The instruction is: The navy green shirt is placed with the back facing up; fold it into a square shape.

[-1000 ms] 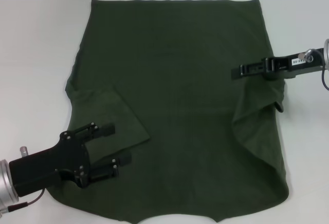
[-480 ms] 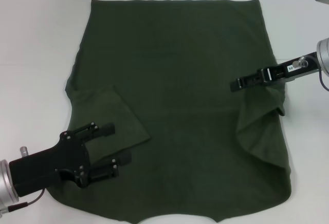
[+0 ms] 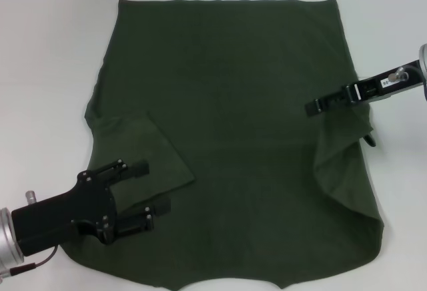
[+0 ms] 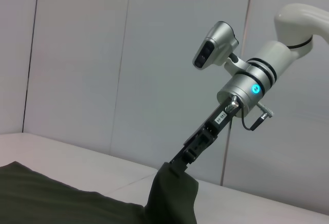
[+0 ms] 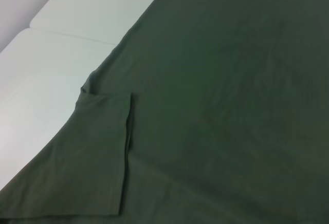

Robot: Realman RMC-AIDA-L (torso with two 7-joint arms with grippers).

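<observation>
So, right sleeve lifted on the open gripper, left side already tucked.

Navy green shirt spread flat over the white table, left sleeve folded in onto the body. Right gripper open at the shirt's right edge, fabric hanging off it in a raised fold. Left gripper held high over the near-left corner, fingers spread, holding nothing.
</observation>
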